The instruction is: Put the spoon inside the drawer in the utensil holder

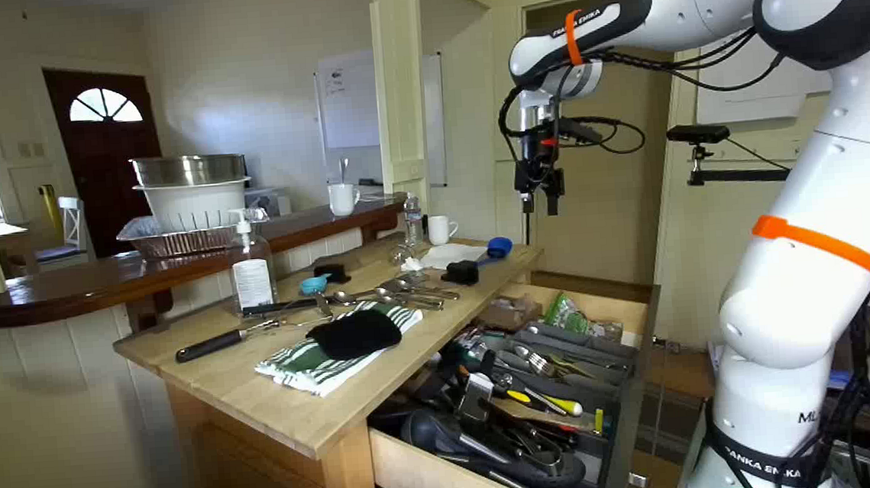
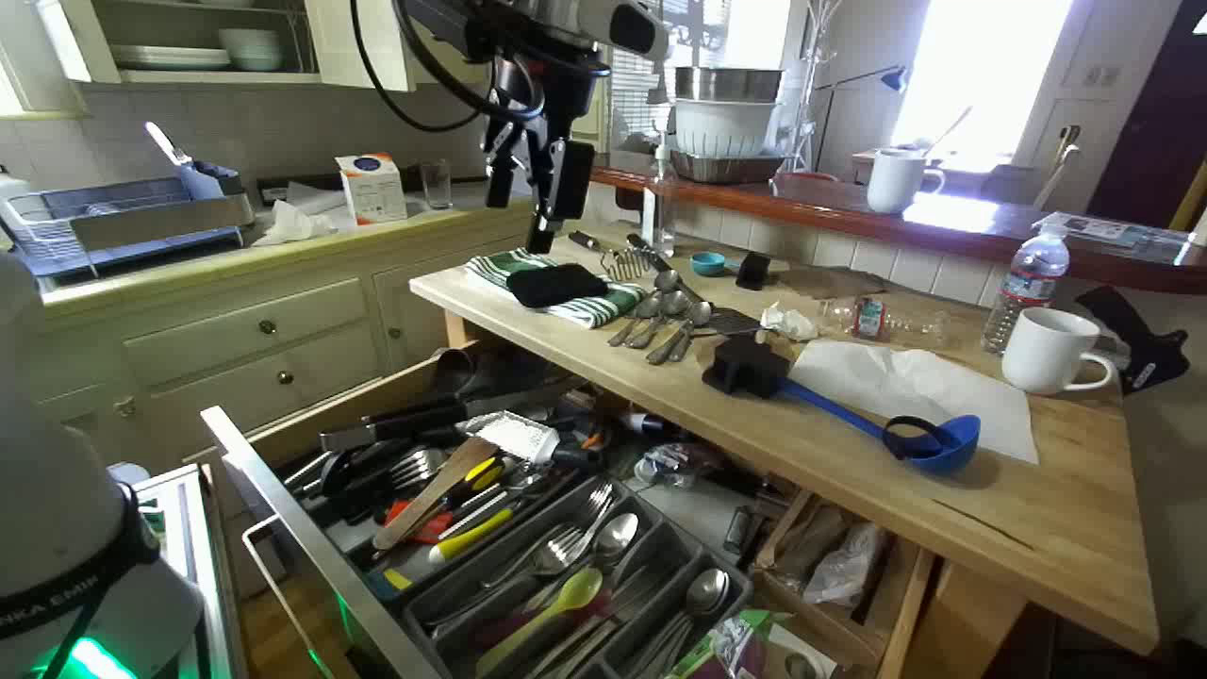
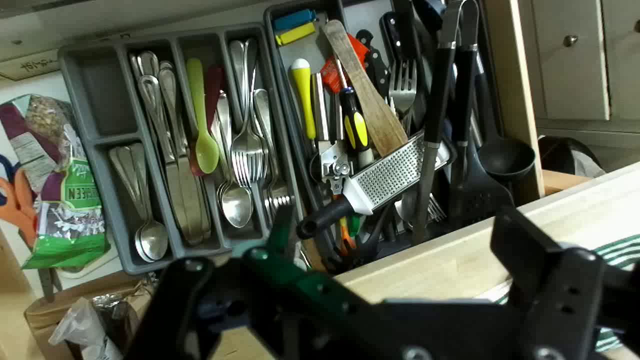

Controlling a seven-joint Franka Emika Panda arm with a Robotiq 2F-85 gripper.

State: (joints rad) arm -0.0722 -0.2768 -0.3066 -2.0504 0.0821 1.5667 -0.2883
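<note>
Several metal spoons (image 2: 674,304) lie in a cluster on the wooden counter; they also show in an exterior view (image 1: 343,298). The light-wood drawer (image 1: 451,472) is pulled open in both exterior views, full of utensils. The dark grey utensil holder (image 3: 102,95) lies in it, with forks, knives and spoons in long compartments and one empty compartment at its upper left in the wrist view. A yellow-green spoon (image 3: 206,150) lies in one compartment. My gripper (image 3: 400,235) is open and empty, its fingers wide apart. It hangs above the counter in both exterior views (image 1: 540,202) (image 2: 537,193).
A striped towel with a black cloth (image 2: 556,283), a blue ladle (image 2: 929,443), a soap bottle (image 1: 252,272), a water bottle (image 2: 1033,283) and a white mug (image 2: 1051,349) stand or lie on the counter. A grater (image 3: 390,172) and tongs crowd the drawer beside the holder.
</note>
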